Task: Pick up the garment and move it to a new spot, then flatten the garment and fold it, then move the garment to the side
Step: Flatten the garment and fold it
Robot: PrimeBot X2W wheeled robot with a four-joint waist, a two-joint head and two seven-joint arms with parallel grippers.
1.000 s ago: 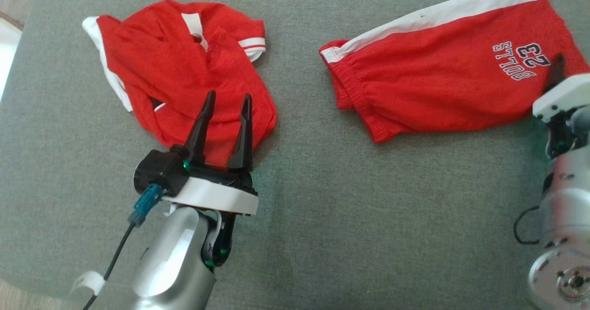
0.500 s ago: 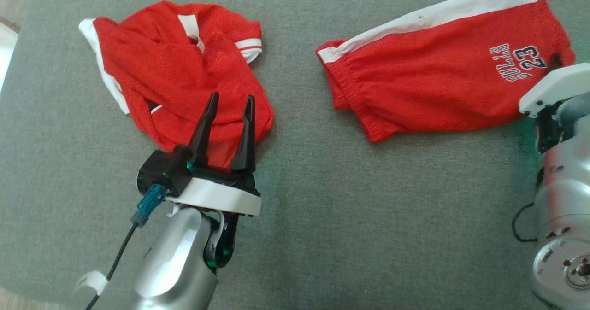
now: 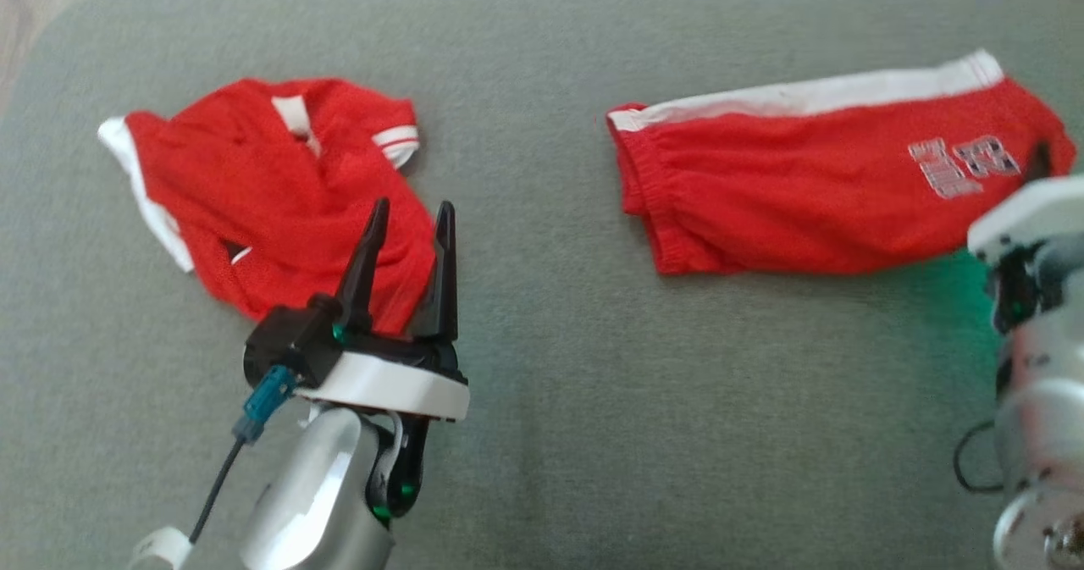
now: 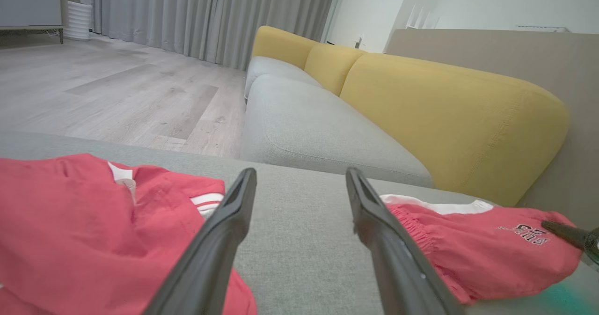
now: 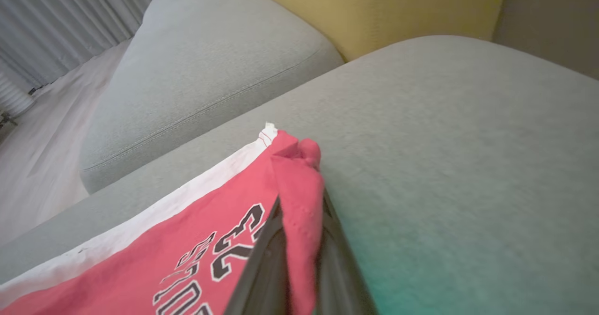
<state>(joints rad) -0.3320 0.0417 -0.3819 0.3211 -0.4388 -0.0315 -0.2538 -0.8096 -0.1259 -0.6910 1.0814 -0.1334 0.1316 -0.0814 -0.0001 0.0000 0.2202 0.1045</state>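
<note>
Spotter: Head view: red mesh shorts with white side stripe point(image 3: 813, 206) at two o'clock on grey fabric cushion point(image 3: 593, 401); right gripper point(image 3: 1042, 159) at their three o'clock corner.
Operator: Left wrist view: spread, empty left gripper point(image 4: 300, 172) beside crumpled red jersey point(image 4: 70, 221).
Spotter: Right wrist view: clamped on red hem fold. Lift slowly, straight up.

shorts point(image 3: 804, 206): mesh cloth | cushion point(image 3: 593, 401): matt woven fabric | left forearm point(image 3: 313, 502): glossy metal

This is a living room in a home: a grey and yellow sofa point(image 4: 304, 128), long grey curtains point(image 4: 210, 15) and a wood floor point(image 4: 117, 85)
</note>
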